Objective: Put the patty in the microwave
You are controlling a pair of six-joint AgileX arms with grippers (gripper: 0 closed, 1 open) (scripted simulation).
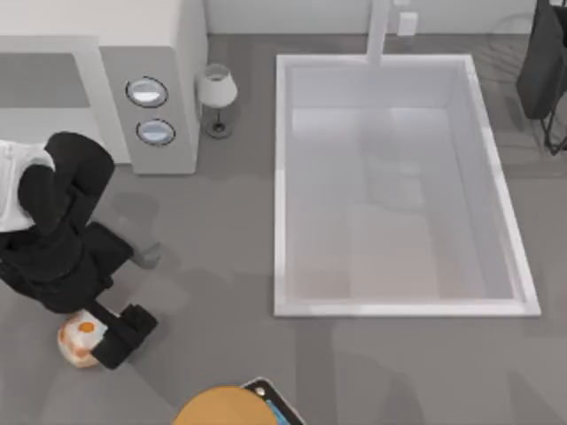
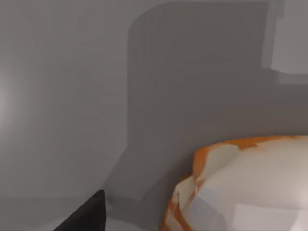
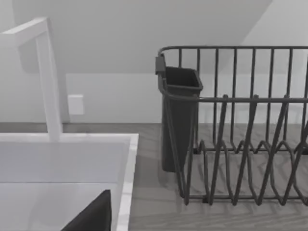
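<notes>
The patty, a small round puck with its whitish, orange-spotted face up, lies on the grey counter near the front left. My left gripper is down around it and open. One black finger stands just right of the patty, and the arm hides the other side. In the left wrist view the patty looms close, with a gap between it and a fingertip. The microwave stands at the back left, its two dials facing the counter. My right arm is parked at the far right.
A small stemmed glass stands beside the microwave. A large white sink with a faucet takes up the middle and right. A big tan disc and a dark phone-like slab lie at the front edge. A wire dish rack is near the right arm.
</notes>
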